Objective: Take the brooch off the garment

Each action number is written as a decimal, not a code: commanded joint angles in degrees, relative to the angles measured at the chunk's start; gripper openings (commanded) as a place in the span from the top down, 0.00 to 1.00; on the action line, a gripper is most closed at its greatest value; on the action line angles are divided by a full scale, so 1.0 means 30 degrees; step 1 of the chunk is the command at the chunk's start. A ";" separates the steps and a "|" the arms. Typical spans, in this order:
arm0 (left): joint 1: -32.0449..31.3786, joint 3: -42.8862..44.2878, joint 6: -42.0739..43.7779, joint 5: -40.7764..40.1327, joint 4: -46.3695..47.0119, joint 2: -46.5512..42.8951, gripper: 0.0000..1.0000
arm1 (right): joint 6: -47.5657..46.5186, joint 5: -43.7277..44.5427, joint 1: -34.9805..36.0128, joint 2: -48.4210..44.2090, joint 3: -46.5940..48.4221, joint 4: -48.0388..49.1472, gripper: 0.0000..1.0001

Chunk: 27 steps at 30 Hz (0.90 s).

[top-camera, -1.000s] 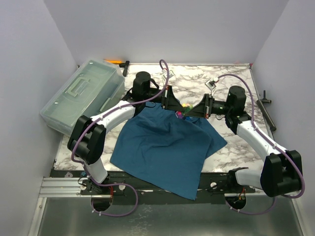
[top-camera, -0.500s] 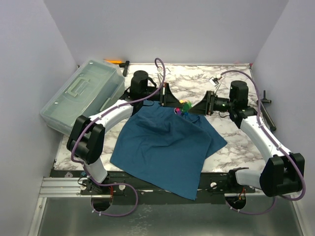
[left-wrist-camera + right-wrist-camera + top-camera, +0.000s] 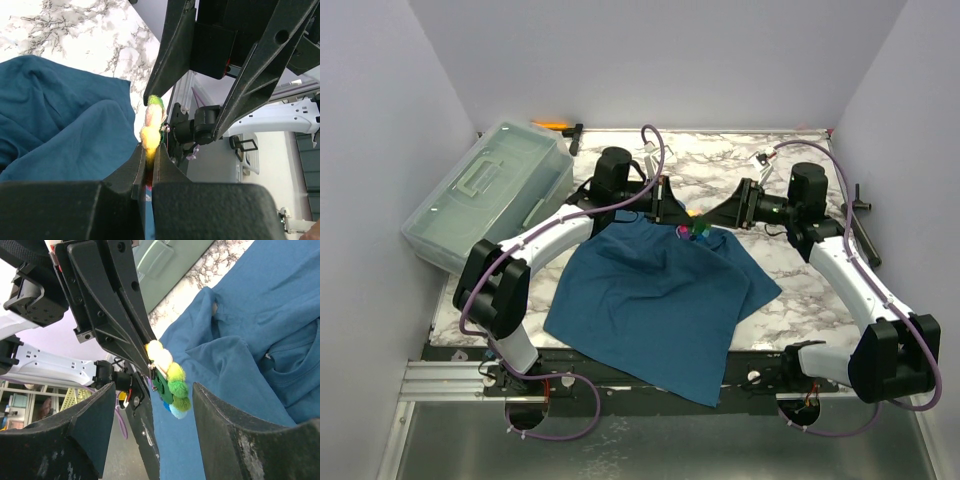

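Observation:
The garment (image 3: 660, 300), a dark teal T-shirt, lies rumpled across the marble table (image 3: 790, 290). At its far edge, by the neck, is the brooch (image 3: 695, 229), a small cluster of yellow, green and blue pompoms. My left gripper (image 3: 682, 220) is shut on it. In the left wrist view the brooch (image 3: 152, 131) sticks out from between the closed pads. My right gripper (image 3: 716, 222) faces it from the right and is open. In the right wrist view the brooch (image 3: 170, 381) hangs between my spread fingers (image 3: 95, 425), touching neither. Cloth (image 3: 260, 315) lies behind it. I cannot tell whether the pin is still in the cloth.
A translucent lidded box (image 3: 490, 190) stands at the far left of the table. An orange-handled tool (image 3: 555, 125) lies behind it by the back wall. A black tool (image 3: 860, 215) rests off the table's right edge.
My right gripper has opened off the brooch and drawn back a little to the right. The left gripper keeps its hold on the brooch near the shirt's neck.

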 commanded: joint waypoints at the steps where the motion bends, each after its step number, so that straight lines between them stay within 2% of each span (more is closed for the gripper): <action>1: -0.0343 0.0709 0.0719 -0.0858 -0.0486 -0.0627 1.00 | 0.0174 0.0828 0.0226 0.0145 -0.0062 0.0475 0.35; 14: -0.0464 0.1037 0.0926 -0.1075 -0.0857 -0.0383 1.00 | -0.1561 0.2205 0.0949 0.0248 0.0320 -0.1173 0.43; 18: -0.0508 0.1067 0.0956 -0.1039 -0.0874 -0.0383 1.00 | -0.1566 0.2619 0.0986 0.0420 0.0354 -0.1206 0.47; 25: -0.0552 0.1153 0.1074 -0.1071 -0.0983 -0.0351 1.00 | -0.1506 0.2722 0.1019 0.0604 0.0318 -0.1078 0.47; 27: -0.0559 0.1154 0.1125 -0.1089 -0.0996 -0.0390 1.00 | -0.1612 0.2835 0.1019 0.0651 0.0364 -0.1280 0.50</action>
